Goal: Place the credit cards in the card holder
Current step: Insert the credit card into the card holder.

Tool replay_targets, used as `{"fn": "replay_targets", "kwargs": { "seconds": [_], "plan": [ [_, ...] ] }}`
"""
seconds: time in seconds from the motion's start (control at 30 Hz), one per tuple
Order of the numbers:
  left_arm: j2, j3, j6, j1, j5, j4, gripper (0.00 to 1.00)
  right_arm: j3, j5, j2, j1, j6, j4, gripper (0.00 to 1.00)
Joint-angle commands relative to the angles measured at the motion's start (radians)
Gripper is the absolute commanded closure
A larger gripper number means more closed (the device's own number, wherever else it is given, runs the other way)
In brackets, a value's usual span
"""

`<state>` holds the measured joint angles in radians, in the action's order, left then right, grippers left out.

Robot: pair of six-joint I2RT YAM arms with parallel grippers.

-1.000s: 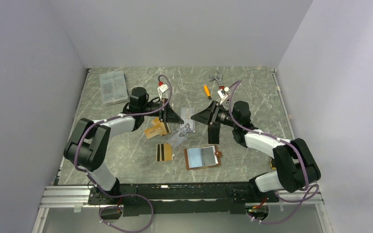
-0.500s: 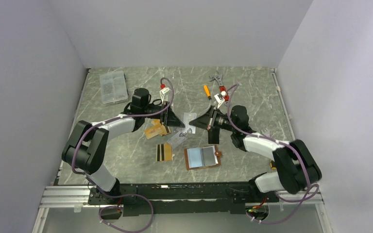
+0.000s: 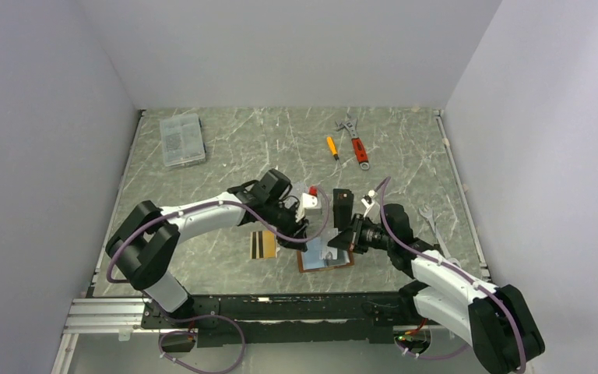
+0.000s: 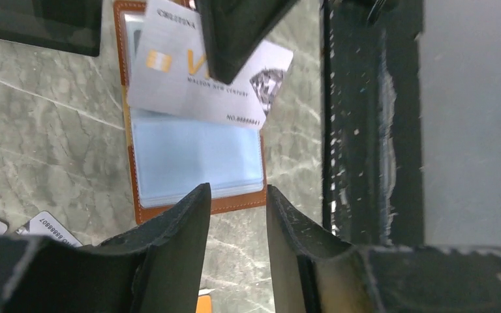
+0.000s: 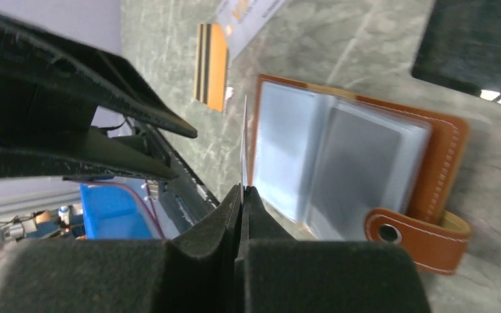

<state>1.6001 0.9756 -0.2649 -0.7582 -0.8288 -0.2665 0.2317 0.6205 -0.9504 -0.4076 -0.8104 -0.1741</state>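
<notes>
Change since 1.0 s ago: both arms have left the middle of the grey marbled counter (image 3: 226,148) and come down to its near edge, over the tan-brown leather folding card holder (image 3: 325,255). The holder lies open, clear sleeves up, and has not shifted. The silver-grey printed plastic card (image 4: 169,78), which was out between the two arms half a second ago, has travelled with them. It now hangs over the holder's right page, skewed, one corner past the leather rim. It is not yet in a sleeve.

Meaning: carry done, insertion about to begin. The card's edge probably has to be squared to a sleeve mouth first.

Right pincer (image 5: 241,195): jaws closed tight on the silver-grey card, which the right wrist view shows edge-on, as a thin line rising from the fingertips.

Left pincer (image 4: 235,195): jaws parted by a moderate gap, nothing between them, poised above the holder's left edge. I cannot tell whether it touches the leather.

The gold plastic card with black stripes (image 3: 262,245) lies on the counter just beside the holder, waiting.
</notes>
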Motion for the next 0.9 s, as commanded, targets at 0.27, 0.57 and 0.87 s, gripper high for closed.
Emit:
{"fn": "replay_targets", "kwargs": {
  "seconds": [0.27,0.57,0.87],
  "plan": [
    [0.037,-0.008,-0.307,-0.149,0.301,-0.064,0.64,0.007,-0.078,-0.085,0.023,0.095,-0.007,1.00],
    [0.072,-0.001,-0.373,-0.212,0.359,-0.076,0.67,-0.040,-0.097,-0.066,0.025,0.091,-0.076,1.00],
    [0.094,-0.009,-0.423,-0.252,0.425,-0.088,0.71,-0.099,-0.129,-0.053,0.024,0.062,-0.159,1.00]
  ]
}}
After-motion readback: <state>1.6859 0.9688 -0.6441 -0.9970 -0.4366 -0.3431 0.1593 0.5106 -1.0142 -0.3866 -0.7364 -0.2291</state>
